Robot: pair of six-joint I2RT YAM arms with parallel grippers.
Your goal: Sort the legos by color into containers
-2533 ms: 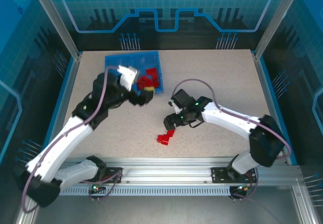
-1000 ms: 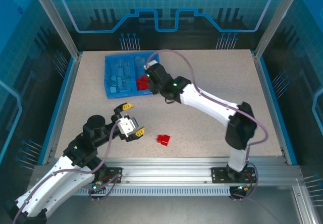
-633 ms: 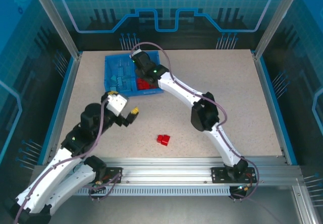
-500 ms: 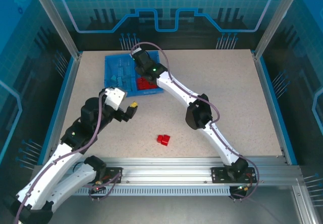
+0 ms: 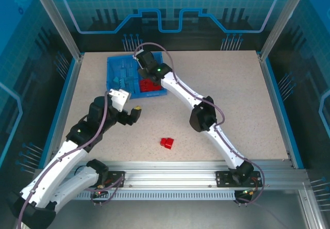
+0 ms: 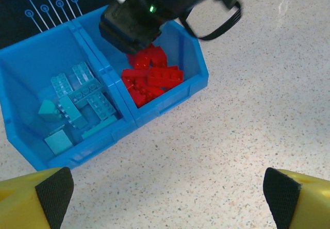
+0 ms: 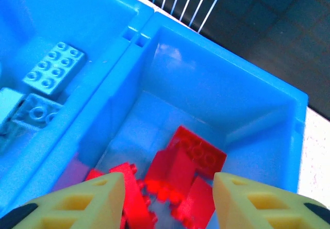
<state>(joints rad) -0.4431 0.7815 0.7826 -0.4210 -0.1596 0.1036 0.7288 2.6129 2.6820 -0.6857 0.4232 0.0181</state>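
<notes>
Lying heaped in the right-hand compartment of the blue tray (image 6: 160, 110), the red legos (image 6: 152, 79) sit apart from the light blue legos (image 6: 77, 102), which lie in the left-hand compartment on the other side of the middle wall (image 6: 111, 92). The tray rests at the far left of the desk (image 5: 232, 84). A small cluster of loose red legos (image 5: 166, 143) lies on the desk well nearer the arm bases. The right end effector (image 7: 167, 200) hangs just over the red compartment, its yellow fingers apart with nothing gripped between them. The left end effector (image 6: 165, 198) hovers over bare desk in front of the tray, fingers spread wide and holding nothing.
</notes>
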